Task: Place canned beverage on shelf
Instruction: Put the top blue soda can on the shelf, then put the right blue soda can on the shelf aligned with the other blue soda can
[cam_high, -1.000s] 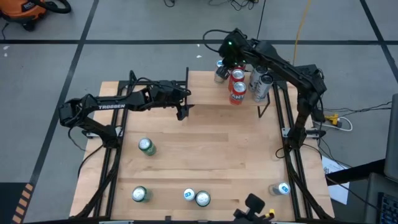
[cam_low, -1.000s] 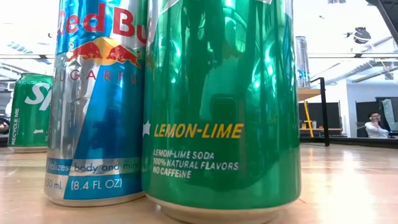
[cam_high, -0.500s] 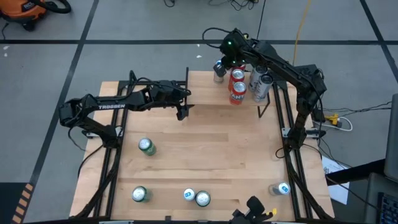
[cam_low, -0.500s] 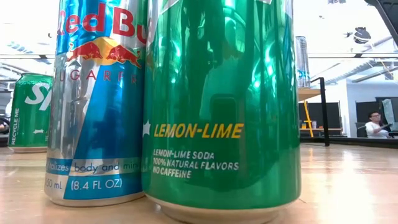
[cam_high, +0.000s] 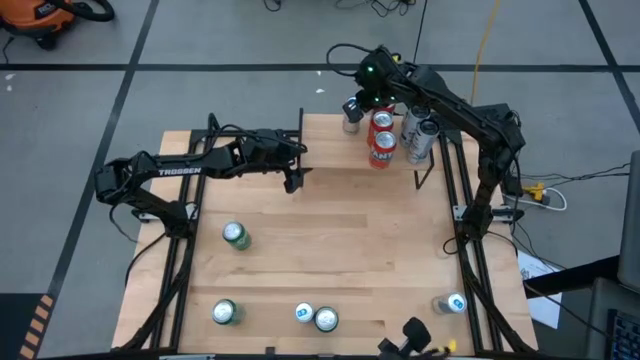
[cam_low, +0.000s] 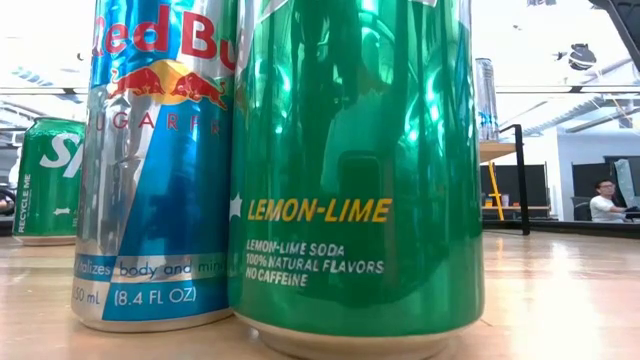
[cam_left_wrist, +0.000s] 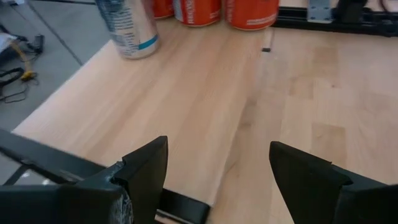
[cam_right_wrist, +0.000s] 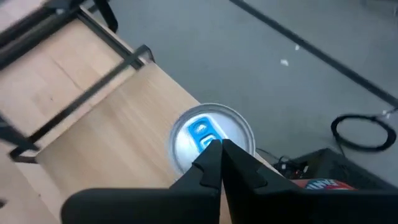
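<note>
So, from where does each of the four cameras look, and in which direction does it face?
High view: above the table, facing down at a slant; both arms show, the left gripper and the right gripper.
Low view: at tabletop height, facing level past a green can; no arm shows.
Left wrist view: behind its open fingers, facing orange cans.
Right wrist view: above its shut fingers, over a silver can.
Shared: high and left wrist views both show the orange cans.
</note>
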